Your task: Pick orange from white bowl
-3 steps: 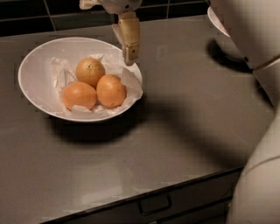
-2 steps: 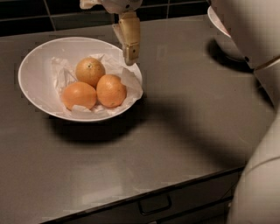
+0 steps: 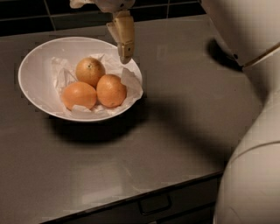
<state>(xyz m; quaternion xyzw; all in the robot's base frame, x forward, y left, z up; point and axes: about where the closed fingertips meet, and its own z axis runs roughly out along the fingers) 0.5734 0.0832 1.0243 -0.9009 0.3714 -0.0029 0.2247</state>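
Note:
The white bowl [image 3: 35,74] sits at the left of the dark counter, lined with crumpled white paper. In it lie the duller brownish-yellow orange [image 3: 90,71] with a small dark stem dot at the back, and two brighter orange ones [image 3: 79,95] [image 3: 111,90] in front. My gripper [image 3: 124,53] hangs down from the top of the view over the bowl's back right rim, to the right of the orange and above it, holding nothing.
The dark counter [image 3: 175,122] runs to a front edge with a drawer handle [image 3: 154,204] below. My white arm [image 3: 253,131] fills the right side. Dark tiled wall [image 3: 52,13] stands behind the bowl.
The gripper has shifted slightly to the left, closer over the bowl's rim. The oranges and the bowl have not moved.

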